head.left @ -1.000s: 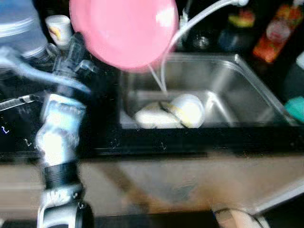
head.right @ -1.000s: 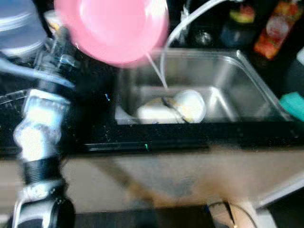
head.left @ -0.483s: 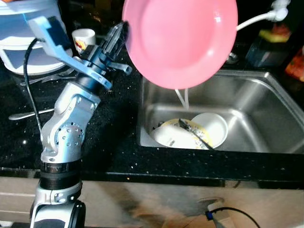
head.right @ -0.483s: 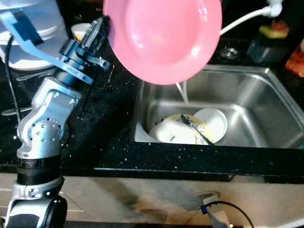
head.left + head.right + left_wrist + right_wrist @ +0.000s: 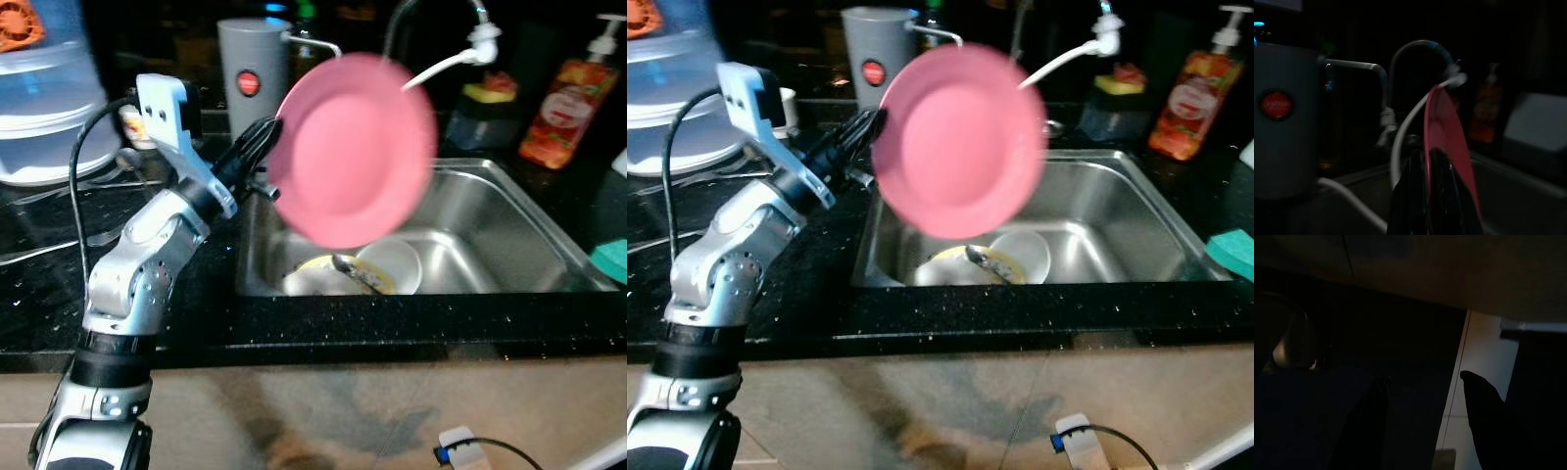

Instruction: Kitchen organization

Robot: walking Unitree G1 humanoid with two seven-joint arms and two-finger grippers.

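My left gripper [image 5: 263,147] is shut on the rim of a pink plate [image 5: 355,149], which it holds up on edge above the left part of the steel sink [image 5: 509,230]. In the left wrist view the pink plate [image 5: 1447,132] runs edge-on between the black fingers [image 5: 1442,196]. White dishes [image 5: 387,264] with a spoon lie in the sink's basin below the plate. My right gripper [image 5: 1425,423] hangs idle in the dark over the floor, its two fingers spread apart.
A grey kettle [image 5: 252,73], a tap with a white hose [image 5: 446,59] and an orange soap bottle [image 5: 560,113] stand behind the sink. A white container [image 5: 44,117] and cutlery lie on the black counter [image 5: 196,323] at left. A teal sponge [image 5: 612,259] sits at right.
The camera has shifted. The left gripper has lowered the pink plate toward the sink and turned it more edge-on; it now hangs well above the dishes.
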